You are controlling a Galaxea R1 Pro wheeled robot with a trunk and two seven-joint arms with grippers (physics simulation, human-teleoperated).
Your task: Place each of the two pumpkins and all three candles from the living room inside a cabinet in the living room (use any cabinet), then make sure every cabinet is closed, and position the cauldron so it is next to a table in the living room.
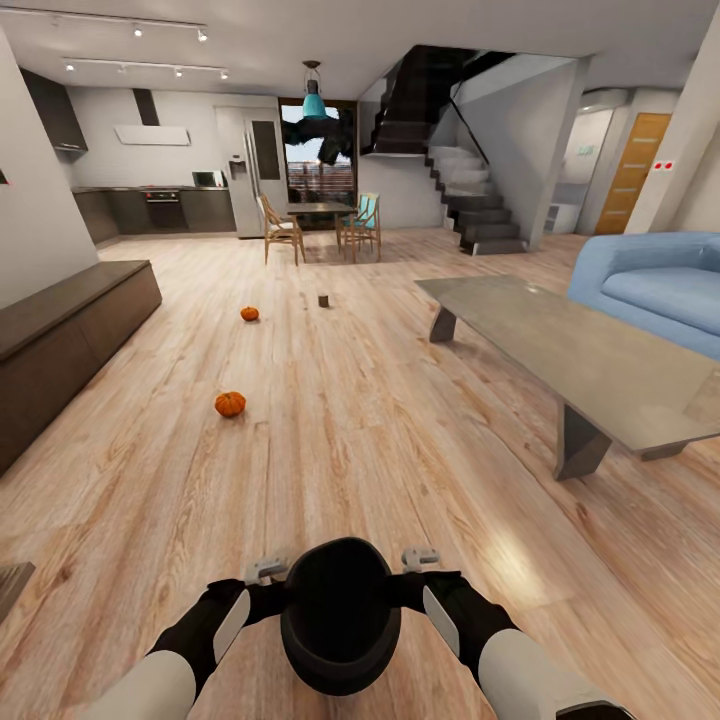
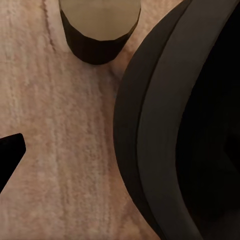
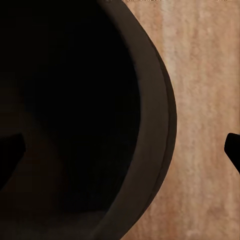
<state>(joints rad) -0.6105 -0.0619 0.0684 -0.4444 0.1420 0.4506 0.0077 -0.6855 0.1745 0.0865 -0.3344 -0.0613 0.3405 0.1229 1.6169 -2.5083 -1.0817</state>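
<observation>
Cauldron: black and round, right in front of the robot, low over the wood floor, with one gripper on each side of its rim.
Left gripper: pressed to the cauldron's left side; cannot tell whether its fingers are clamped or apart.
Right gripper: against the right side; finger state just as unclear.
Left wrist view: cauldron wall beside a short cylinder, likely a candle, standing on the floor.
Right wrist view: the dark cauldron mouth.
Pumpkins: near one and far one, both on open floor.
Cabinet: along the left wall, drawers shut.
Table: grey, to the right, before the blue sofa.
</observation>
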